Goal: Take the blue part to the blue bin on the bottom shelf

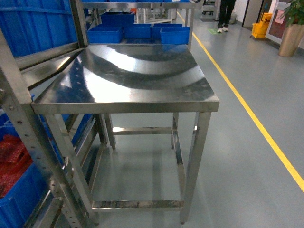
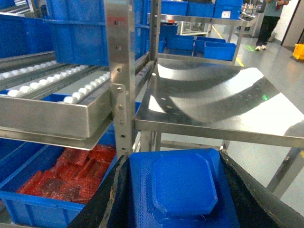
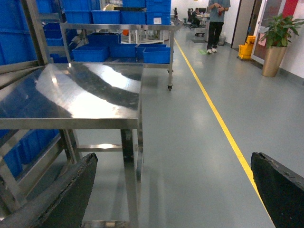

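In the left wrist view my left gripper is shut on the blue part, a flat ribbed block with a raised eight-sided top, held between the black fingers. To the left is a middle shelf, a steel level with white rollers and a flat front rail. Under it, lower still, sits a blue bin filled with red parts. My right gripper hangs open over the grey floor with nothing between its fingers. Neither gripper shows in the head view.
A steel table stands ahead, next to the rack upright. Blue bins line a far shelf. A yellow floor line runs along the right. A person and a potted plant are far off.
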